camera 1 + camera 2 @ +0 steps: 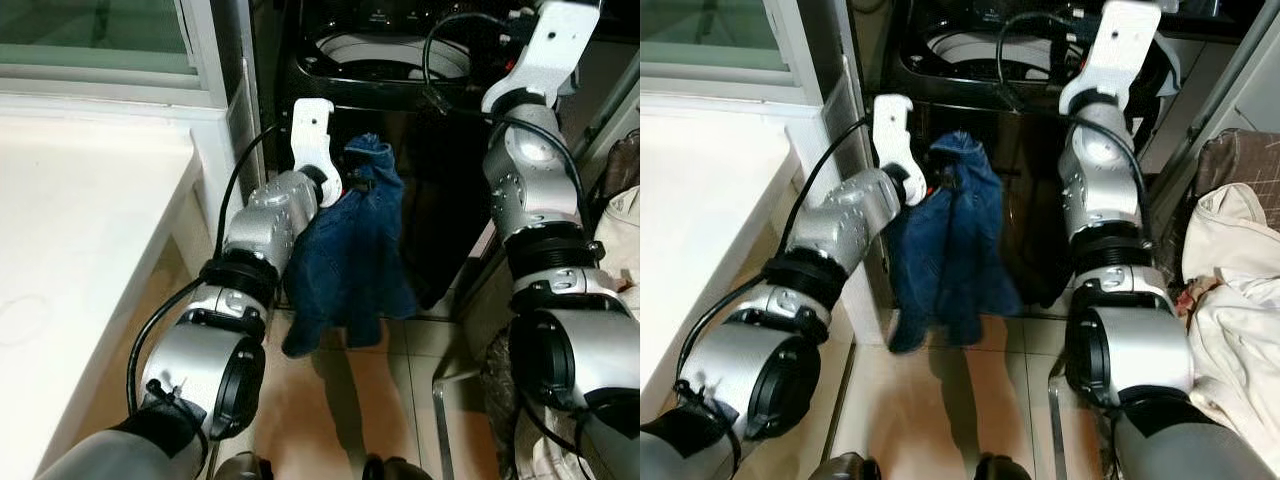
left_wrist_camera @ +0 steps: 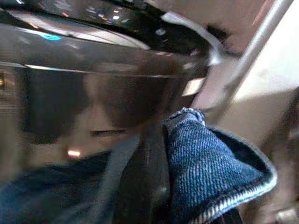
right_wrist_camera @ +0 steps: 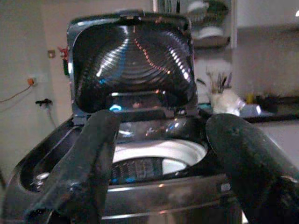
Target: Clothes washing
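While clamped in left hand (image 1: 352, 182), jeans (image 1: 350, 260) dangle

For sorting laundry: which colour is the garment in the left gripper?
Dark blue denim garment, shown best in the left eye view, hanging from the left gripper.

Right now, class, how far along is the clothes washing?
Done: the washing machine lid stands open. In hand: the left gripper holds a denim garment hanging before the machine. Left: lifting it into the drum; the right gripper is open above it.
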Robot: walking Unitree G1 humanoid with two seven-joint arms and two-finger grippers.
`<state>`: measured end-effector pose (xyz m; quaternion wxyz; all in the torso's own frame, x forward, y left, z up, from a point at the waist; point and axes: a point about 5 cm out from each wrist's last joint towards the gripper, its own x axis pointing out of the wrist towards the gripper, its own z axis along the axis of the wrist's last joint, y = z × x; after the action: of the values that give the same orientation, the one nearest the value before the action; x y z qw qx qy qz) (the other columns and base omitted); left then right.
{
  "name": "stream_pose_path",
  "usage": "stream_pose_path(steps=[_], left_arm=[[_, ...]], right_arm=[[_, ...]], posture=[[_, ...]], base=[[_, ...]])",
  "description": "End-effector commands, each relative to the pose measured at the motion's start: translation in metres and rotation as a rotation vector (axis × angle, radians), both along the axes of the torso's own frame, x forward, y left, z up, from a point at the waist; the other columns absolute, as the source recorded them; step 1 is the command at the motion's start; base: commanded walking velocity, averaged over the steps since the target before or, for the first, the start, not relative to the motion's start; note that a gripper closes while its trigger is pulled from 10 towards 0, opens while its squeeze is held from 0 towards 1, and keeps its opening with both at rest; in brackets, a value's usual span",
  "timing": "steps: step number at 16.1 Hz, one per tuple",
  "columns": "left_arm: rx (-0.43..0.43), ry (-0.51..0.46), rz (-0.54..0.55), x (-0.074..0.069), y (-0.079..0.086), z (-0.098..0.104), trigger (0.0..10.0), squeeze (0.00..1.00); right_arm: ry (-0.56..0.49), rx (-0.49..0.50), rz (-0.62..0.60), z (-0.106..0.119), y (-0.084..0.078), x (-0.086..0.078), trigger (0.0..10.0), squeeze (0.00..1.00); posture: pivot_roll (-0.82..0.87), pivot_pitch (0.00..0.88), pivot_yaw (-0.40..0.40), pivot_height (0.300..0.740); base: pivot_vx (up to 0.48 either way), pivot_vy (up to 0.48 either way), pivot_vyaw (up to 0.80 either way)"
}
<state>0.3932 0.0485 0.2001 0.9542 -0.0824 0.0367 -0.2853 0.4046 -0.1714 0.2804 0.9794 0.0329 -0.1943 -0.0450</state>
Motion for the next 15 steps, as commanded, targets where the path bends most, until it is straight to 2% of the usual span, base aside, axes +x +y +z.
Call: stream_pose_path(steps=[1, 2, 3, 4, 5, 7, 8, 9, 10, 11, 13, 14, 15], left_arm=[[0.119, -0.111, 0.060, 0.000, 0.006, 0.006, 0.0, 0.00], [0.268, -0.188, 0.123, -0.001, 0.013, 0.000, 0.0, 0.00], [0.344, -0.218, 0.155, -0.005, 0.017, -0.008, 0.0, 0.00], [0.407, -0.216, 0.178, -0.011, 0.021, -0.023, 0.0, 0.00], [0.456, -0.208, 0.224, -0.014, 0.028, -0.036, 0.0, 0.00], [0.474, -0.132, 0.285, -0.019, 0.044, -0.064, 0.0, 0.00], [0.462, -0.072, 0.303, -0.022, 0.052, -0.081, 0.0, 0.00], [0.449, -0.043, 0.313, -0.025, 0.056, -0.089, 0.0, 0.00], [0.450, 0.001, 0.315, -0.031, 0.061, -0.106, 0.0, 0.00], [0.457, 0.063, 0.306, -0.041, 0.065, -0.125, 0.0, 0.00], [0.408, 0.205, 0.289, -0.060, 0.066, -0.157, 0.0, 0.00], [0.428, 0.272, 0.274, -0.073, 0.066, -0.175, 0.0, 0.00], [0.458, 0.320, 0.272, -0.084, 0.068, -0.190, 0.0, 0.00]], right_arm=[[0.094, 0.011, 0.009, -0.025, -0.001, 0.000, 10.0, 1.00], [0.174, -0.016, -0.017, -0.049, -0.004, -0.003, 10.0, 1.00], [0.230, -0.040, -0.053, -0.073, -0.009, -0.008, 10.0, 0.00], [0.318, -0.053, -0.076, -0.106, -0.014, -0.016, 10.0, 0.00], [0.367, -0.083, -0.078, -0.128, -0.015, -0.023, 10.0, 0.00], [0.409, -0.132, -0.034, -0.156, -0.013, -0.035, 10.0, 0.00], [0.453, -0.183, 0.013, -0.173, -0.009, -0.041, 10.0, 0.00], [0.489, -0.186, 0.041, -0.182, -0.008, -0.045, 10.0, 0.00], [0.568, -0.165, 0.168, -0.202, 0.001, -0.054, 10.0, 0.00], [0.630, -0.152, 0.187, -0.219, 0.002, -0.062, 10.0, 0.00], [0.769, -0.002, 0.102, -0.246, -0.009, -0.078, 10.0, 0.00], [0.820, 0.010, 0.068, -0.260, -0.012, -0.088, 10.0, 0.00], [0.865, -0.040, 0.068, -0.272, -0.012, -0.099, 10.0, 0.00]], posture=[[-0.07, 0.000, -0.017, 0.740], [-0.07, 0.000, -0.018, 0.740], [-0.07, 0.000, -0.017, 0.740], [-0.07, 0.000, -0.015, 0.740], [-0.06, 0.000, -0.014, 0.740], [-0.06, 0.000, -0.009, 0.740], [-0.06, 0.000, -0.009, 0.740], [-0.06, 0.000, -0.009, 0.740], [-0.06, 0.000, -0.007, 0.740], [-0.06, 0.000, -0.008, 0.740], [-0.06, 0.000, -0.011, 0.740], [-0.06, 0.000, -0.010, 0.740], [-0.06, 0.000, -0.010, 0.740]], base=[[0.000, 0.000, 0.00], [0.000, 0.000, 0.00], [0.000, 0.000, 0.00], [0.000, 0.000, 0.00], [0.000, 0.000, 0.00], [0.000, 0.000, 0.00], [0.000, 0.000, 0.00], [0.000, 0.000, 0.00], [0.000, 0.000, 0.00], [0.000, 0.000, 0.00], [0.000, 0.000, 0.00], [0.000, 0.000, 0.00], [0.000, 0.000, 0.00]])
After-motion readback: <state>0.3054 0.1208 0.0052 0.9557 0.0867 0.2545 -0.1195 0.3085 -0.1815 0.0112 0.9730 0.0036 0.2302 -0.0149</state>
